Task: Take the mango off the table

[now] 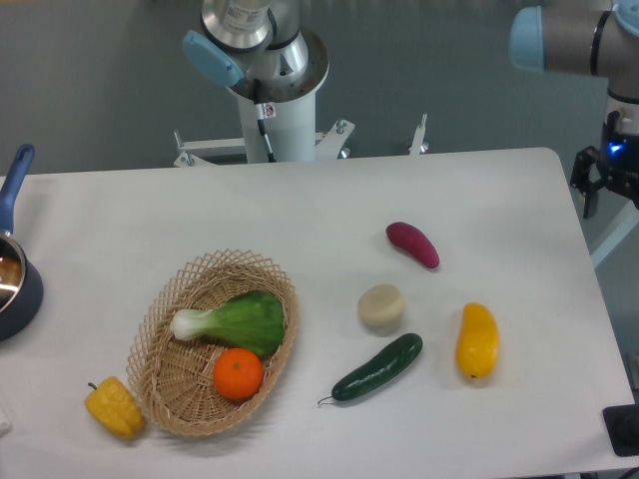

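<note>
The mango (pixel 477 341) is a glossy yellow-orange oblong fruit lying on the white table (pixel 300 210) near its right front, just right of a cucumber. My gripper (pixel 602 182) hangs at the far right of the view, above the table's back right corner and well behind the mango. It is dark and partly cut off by the frame edge, so I cannot make out how its fingers stand. Nothing shows in its grasp.
A green cucumber (pixel 379 367), a beige round item (pixel 381 307) and a purple sweet potato (pixel 412 244) lie left of and behind the mango. A wicker basket (pixel 160 319) holds bok choy (pixel 240 321) and an orange (pixel 238 373). A yellow pepper (pixel 115 407) and a blue pot (pixel 12 284) sit far left.
</note>
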Robot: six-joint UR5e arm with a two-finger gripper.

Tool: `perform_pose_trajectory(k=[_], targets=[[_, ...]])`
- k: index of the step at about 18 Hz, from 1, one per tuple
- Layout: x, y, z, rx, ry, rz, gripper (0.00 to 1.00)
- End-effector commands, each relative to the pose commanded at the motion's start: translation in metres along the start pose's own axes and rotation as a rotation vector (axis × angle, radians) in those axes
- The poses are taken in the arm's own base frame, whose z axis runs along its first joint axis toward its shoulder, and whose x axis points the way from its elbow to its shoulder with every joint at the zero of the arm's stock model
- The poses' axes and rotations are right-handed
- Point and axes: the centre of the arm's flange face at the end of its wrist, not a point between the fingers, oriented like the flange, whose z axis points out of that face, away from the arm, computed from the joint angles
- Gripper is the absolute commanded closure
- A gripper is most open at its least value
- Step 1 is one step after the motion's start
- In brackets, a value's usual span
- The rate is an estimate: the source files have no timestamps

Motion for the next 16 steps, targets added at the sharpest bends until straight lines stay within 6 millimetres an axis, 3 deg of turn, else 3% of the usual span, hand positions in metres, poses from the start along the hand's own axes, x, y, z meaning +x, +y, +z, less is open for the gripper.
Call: perform_pose_trajectory(k=[3, 5, 8, 16], targets=[[-0.005, -0.01, -0.006, -0.085, 0.023, 0.015, 0.0], [-0.004, -0.03, 0.002, -0.117, 0.046, 0.047, 0.0], [-0.004, -0.038, 0.008, -0.112, 0.049, -0.003, 0.0], [0.01, -0.08, 0.052, -0.089, 0.095, -0.206, 0.0]])
